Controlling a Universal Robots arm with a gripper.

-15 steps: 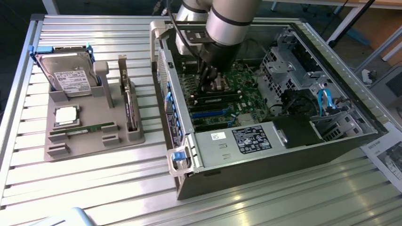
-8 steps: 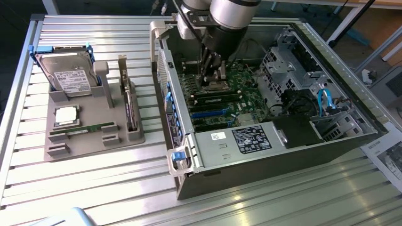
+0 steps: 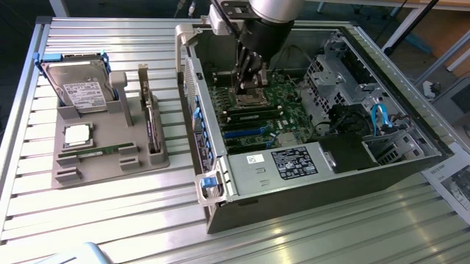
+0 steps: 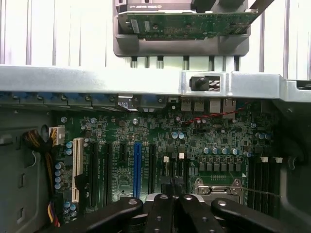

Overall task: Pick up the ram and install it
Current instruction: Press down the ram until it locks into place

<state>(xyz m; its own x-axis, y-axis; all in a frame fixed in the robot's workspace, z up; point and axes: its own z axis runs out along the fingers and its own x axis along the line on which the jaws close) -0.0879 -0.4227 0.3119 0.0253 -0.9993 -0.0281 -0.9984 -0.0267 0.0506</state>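
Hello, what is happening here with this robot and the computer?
A robot arm reaches into the open computer case, its tool shut and low over the motherboard, near the processor socket. It holds nothing. One ram stick lies in the grey holder on the table, beside a hard drive, a processor chip and an upright expansion card.

White label on hard drive (image 3: 82,91), black label on power supply (image 3: 294,163) (print unreadable)

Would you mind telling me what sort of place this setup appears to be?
Probably a robotics lab bench for computer assembly: an opened desktop case lies on a slatted aluminium table, and a grey fixture tray beside it holds spare parts.
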